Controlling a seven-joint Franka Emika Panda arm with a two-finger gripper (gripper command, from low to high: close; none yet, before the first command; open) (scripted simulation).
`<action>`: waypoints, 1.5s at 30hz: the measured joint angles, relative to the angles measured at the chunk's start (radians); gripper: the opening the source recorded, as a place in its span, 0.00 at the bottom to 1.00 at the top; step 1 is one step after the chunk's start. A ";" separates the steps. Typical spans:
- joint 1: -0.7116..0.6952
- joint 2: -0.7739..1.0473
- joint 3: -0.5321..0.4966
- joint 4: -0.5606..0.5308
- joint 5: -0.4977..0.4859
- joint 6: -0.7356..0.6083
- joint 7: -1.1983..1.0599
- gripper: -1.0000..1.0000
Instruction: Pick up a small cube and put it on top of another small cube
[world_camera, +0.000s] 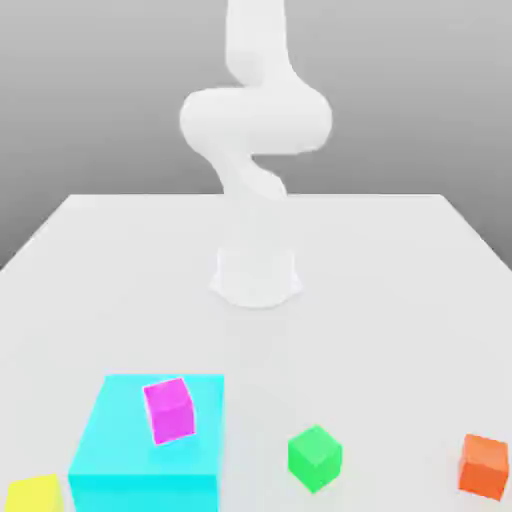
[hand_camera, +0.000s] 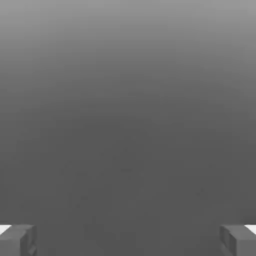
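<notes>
gripper (hand_camera: 128, 240) is standing wide and empty over bare grey floor. for a clean pick it is needing to descend square over the green cube (world_camera: 315, 458), sitting between the cyan block (world_camera: 145, 460) and orange cube (world_camera: 484, 466).

The arm (world_camera: 255, 130) runs off the top edge of the exterior view, so its upper links and hand are cut off there. The yellow cube (world_camera: 35, 494) at the near left corner is clipped by the bottom edge, only its top and a bit of the front show. The big cyan block (world_camera: 120, 470) gets sliced by the bottom edge too, and the magenta cube (world_camera: 168, 409) on it hides a patch of its top. The orange cube (world_camera: 485, 466) sits right at the right edge. In the hand view the fingertips (hand_camera: 17, 241) are both cropped at the bottom corners, with blank grey between them.
</notes>
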 joint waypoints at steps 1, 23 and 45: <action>0.016 0.039 0.002 0.000 0.001 0.012 -0.023 0.50; 0.286 0.841 0.122 -0.005 -0.044 0.261 -0.457 0.50; 0.353 1.098 0.143 0.002 -0.126 0.352 -0.526 0.00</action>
